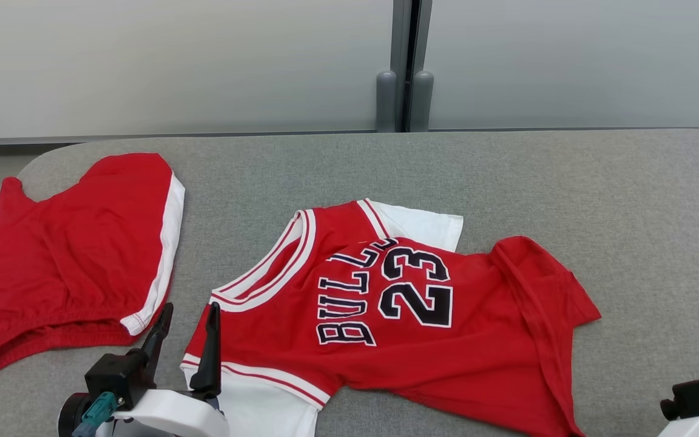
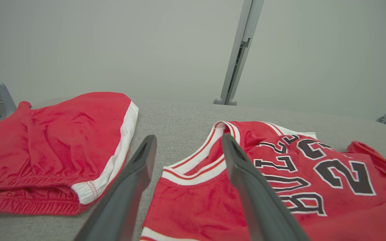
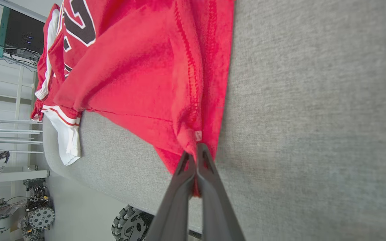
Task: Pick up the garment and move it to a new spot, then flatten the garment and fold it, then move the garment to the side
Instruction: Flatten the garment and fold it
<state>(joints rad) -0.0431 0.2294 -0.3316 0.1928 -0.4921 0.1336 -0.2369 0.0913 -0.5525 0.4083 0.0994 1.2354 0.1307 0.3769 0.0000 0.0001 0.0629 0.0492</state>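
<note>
Head view looks down over the counter toward the wall. Left wrist view skims low across it; right wrist view, rolled sideways, sits close. All share the jersey.

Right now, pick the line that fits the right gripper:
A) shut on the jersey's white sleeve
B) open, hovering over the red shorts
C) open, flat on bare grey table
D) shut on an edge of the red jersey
D: in the right wrist view the right gripper has its two fingers pinched together, with the red hem of the jersey caught between them.
</note>
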